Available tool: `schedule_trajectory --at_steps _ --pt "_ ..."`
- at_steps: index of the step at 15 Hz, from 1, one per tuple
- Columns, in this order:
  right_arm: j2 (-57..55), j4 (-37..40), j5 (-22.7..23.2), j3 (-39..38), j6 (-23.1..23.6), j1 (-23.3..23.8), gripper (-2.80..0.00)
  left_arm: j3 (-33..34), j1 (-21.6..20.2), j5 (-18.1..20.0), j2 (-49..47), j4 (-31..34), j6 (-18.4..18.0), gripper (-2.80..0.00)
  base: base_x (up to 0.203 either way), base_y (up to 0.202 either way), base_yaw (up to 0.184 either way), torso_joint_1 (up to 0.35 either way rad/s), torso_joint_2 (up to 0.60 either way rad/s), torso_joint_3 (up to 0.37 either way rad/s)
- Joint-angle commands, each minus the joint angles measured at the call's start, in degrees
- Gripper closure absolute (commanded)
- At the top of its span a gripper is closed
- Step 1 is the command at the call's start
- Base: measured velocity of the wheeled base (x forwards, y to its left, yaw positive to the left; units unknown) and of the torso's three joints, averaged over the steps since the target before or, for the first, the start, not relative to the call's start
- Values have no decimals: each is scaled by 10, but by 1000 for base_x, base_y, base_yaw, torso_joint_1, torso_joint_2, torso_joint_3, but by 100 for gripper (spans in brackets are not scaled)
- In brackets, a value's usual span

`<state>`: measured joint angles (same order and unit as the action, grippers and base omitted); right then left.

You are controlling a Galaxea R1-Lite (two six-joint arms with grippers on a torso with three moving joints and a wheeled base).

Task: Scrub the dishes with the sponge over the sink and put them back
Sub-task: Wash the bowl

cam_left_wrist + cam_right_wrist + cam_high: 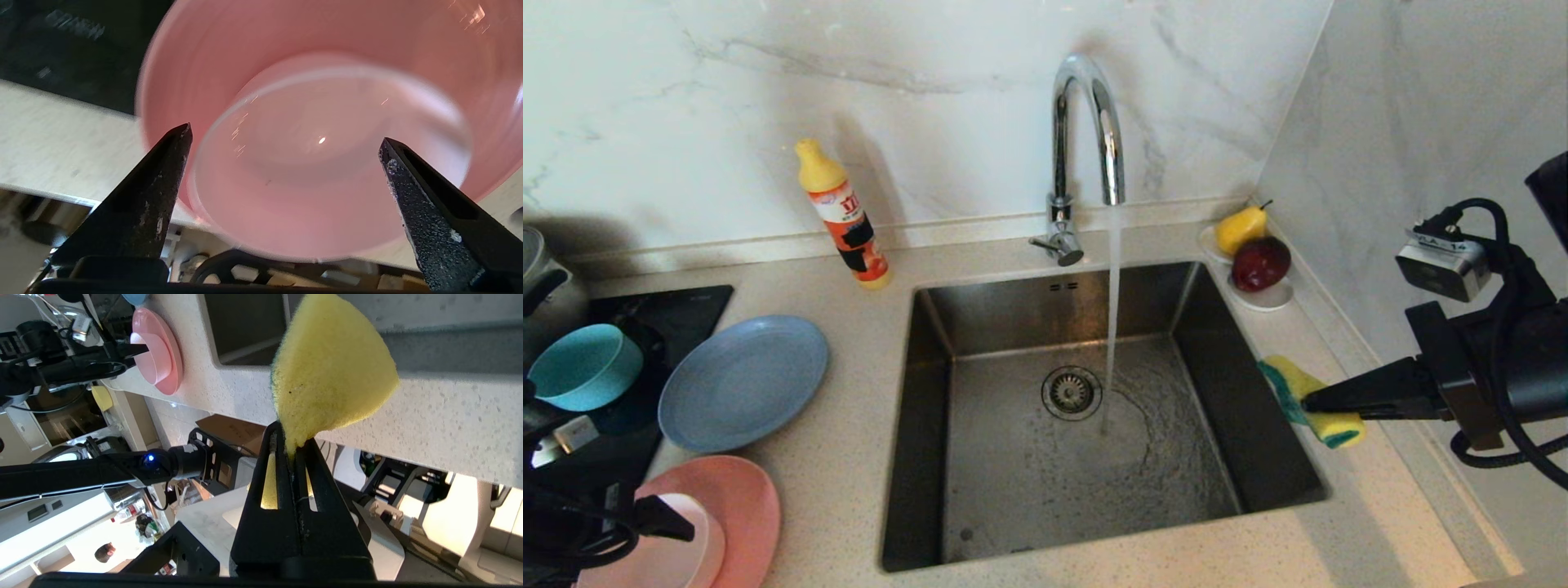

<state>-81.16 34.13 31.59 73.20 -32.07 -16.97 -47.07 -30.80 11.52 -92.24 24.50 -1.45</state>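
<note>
Left hand stands with its fingers spread wide, one near the rim of the pink bowl and the other over its opening, gripping nothing; in the left wrist view both fingertips sit clear of the bowl's wall. That bowl is pale, smooth and glossy, and it rests on the pink plate on the counter, at about 8 o'clock from the sink in the head view.

Right hand is clamped tight on the sponge, its two fingers pressed together with the yellow foam pinched and folded between them. The sponge shows its yellow body and a green edge, and hangs at the sink's rim at about 3 o'clock from the drain; whether it touches the counter I cannot tell.

A blue plate lies flat on the counter at 9 o'clock from the sink, just beyond the pink plate. A teal bowl sits further out at 9 o'clock, over the dark hob. Water runs from the faucet into the steel basin and spreads beside the drain. A detergent bottle stands at 11 o'clock from the sink, and a small dish with a pear and a red fruit sits at 1 o'clock.
</note>
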Motion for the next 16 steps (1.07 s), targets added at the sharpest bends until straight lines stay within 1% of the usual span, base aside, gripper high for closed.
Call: schedule_trajectory --at_steps 1,5,11,12,13,15,16 --pt "-4 -2 3 0 -2 0 0 1 18 0 -17 -8 10 -280 0 0 0 0 0 0" --pt "-2 -2 3 -7 -2 1 0 0 21 -5 -38 -29 16 -280 0 0 0 0 0 0" --pt "-7 -2 3 2 -3 0 0 -5 21 -7 -55 -31 16 -280 0 0 0 0 0 0" --pt "-9 -2 3 4 -3 0 0 -6 20 -10 -57 -31 16 -280 0 0 0 0 0 0" --pt "-10 -1 3 9 -3 0 0 -9 20 -21 -58 -36 16 -280 0 0 0 0 0 0" --pt "-14 -1 3 10 -4 0 0 -8 16 -32 -60 -56 16 -280 0 0 0 0 0 0" --pt "-15 -1 3 12 -4 0 0 -7 16 -32 -60 -56 16 -31 0 0 0 0 0 0"
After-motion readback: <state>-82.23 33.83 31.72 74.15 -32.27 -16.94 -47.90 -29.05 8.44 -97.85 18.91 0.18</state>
